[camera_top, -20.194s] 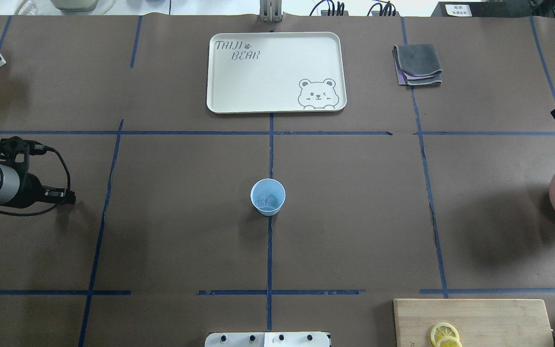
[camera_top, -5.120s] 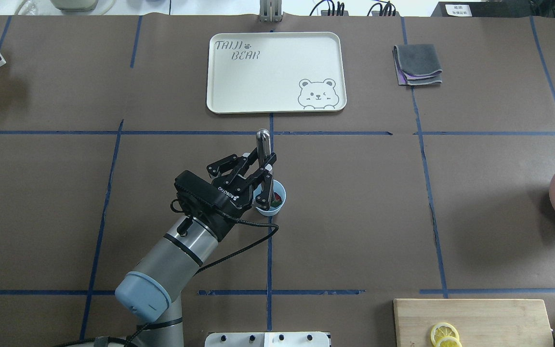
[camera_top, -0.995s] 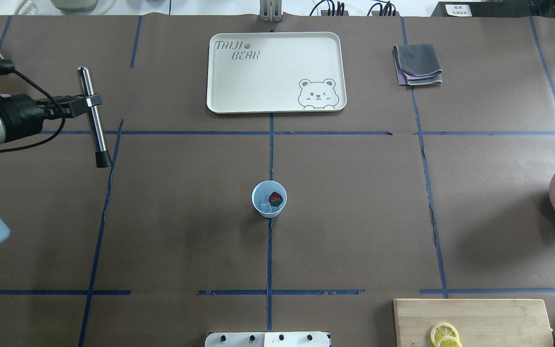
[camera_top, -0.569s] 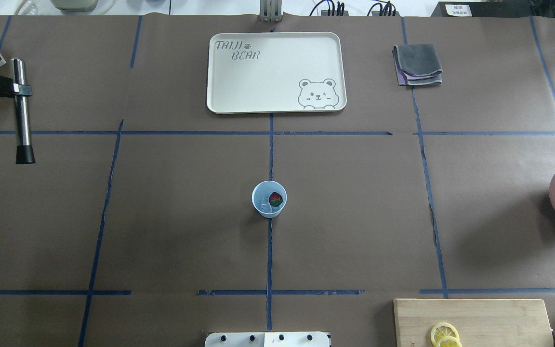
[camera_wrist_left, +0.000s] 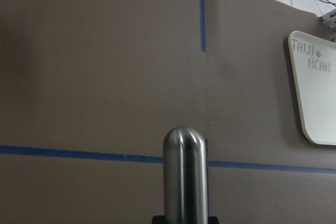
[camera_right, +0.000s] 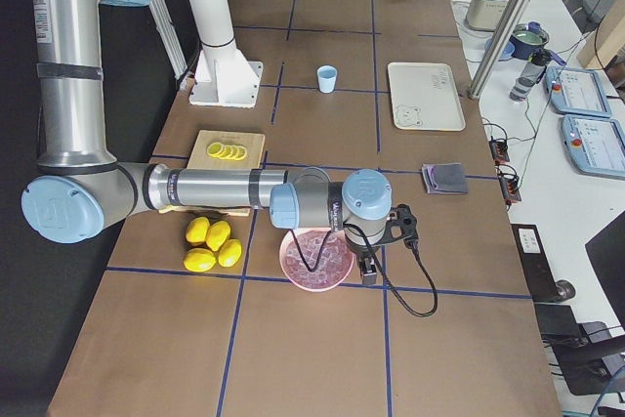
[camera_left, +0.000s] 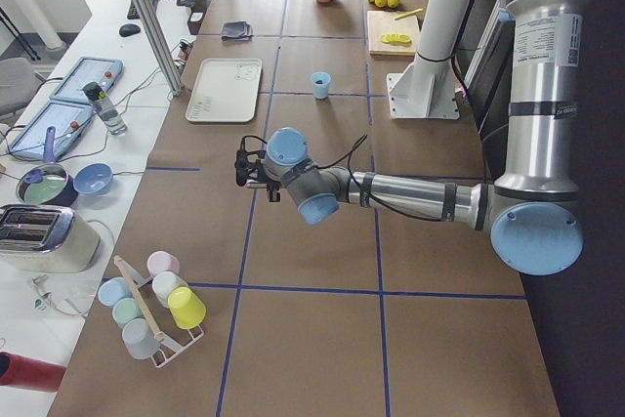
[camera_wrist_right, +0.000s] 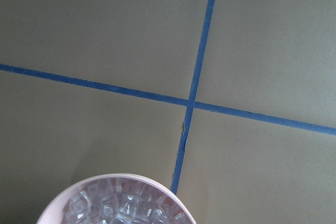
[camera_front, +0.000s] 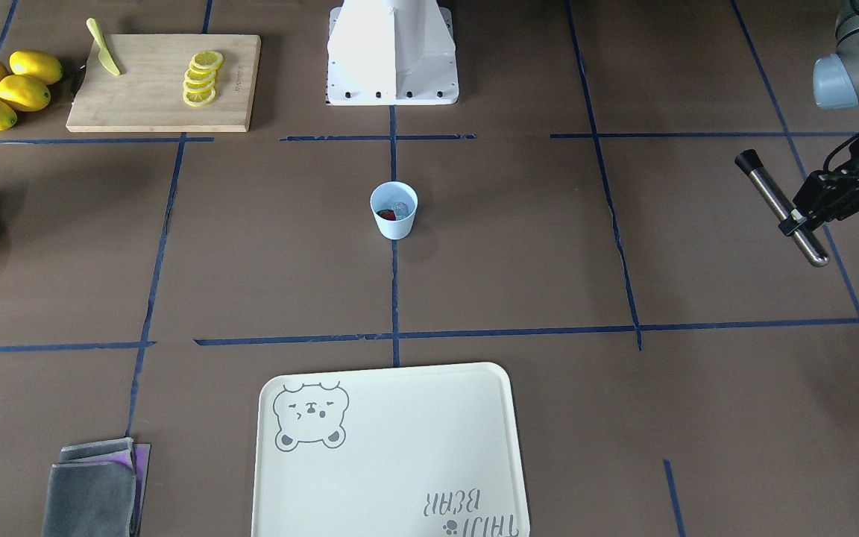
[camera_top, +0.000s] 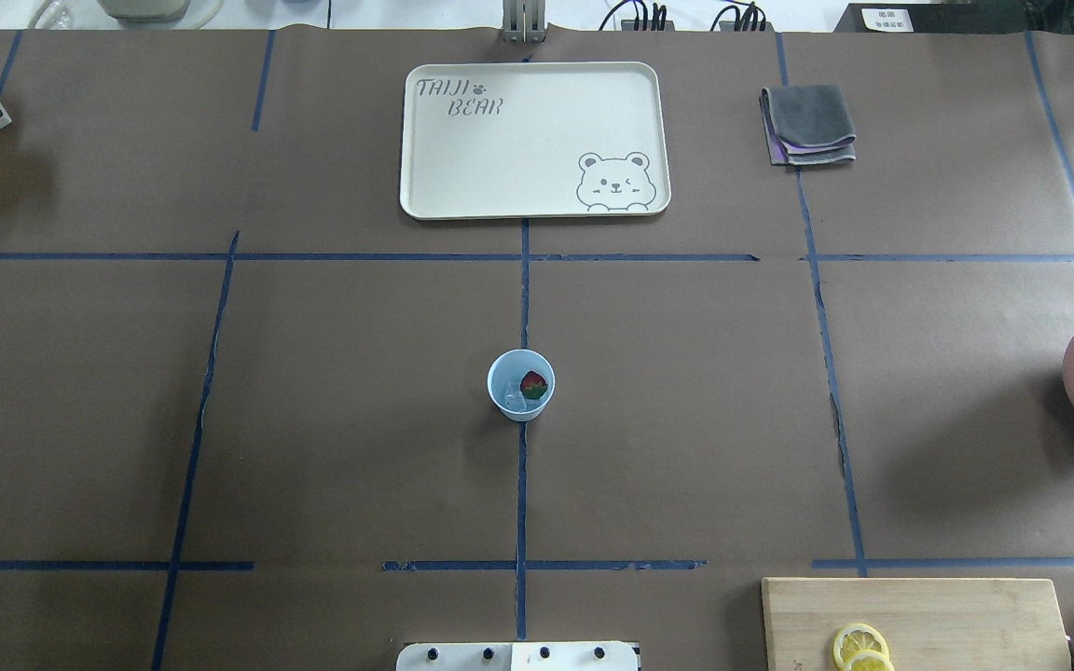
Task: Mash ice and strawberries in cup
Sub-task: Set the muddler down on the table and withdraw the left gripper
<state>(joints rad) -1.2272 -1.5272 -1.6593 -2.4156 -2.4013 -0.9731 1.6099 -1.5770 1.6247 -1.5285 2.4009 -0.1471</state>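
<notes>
Pale blue cup (camera_top: pixel 520 385) stands at the middle of the table (camera_top: pixel 686 419) on a blue tape line (camera_top: pixel 521 485), holding one red strawberry (camera_top: pixel 533 383) beside clear ice (camera_top: pixel 513 401). Well apart, at the table's end on the robot's left, the left gripper (camera_front: pixel 795 221) is clamped on a steel muddler (camera_front: pixel 772 195) with a black tip. The right gripper (camera_right: pixel 369 263) hangs over a pink bowl (camera_top: pixel 1073 359) of ice cubes (camera_wrist_right: pixel 121 205); it is wide open.
</notes>
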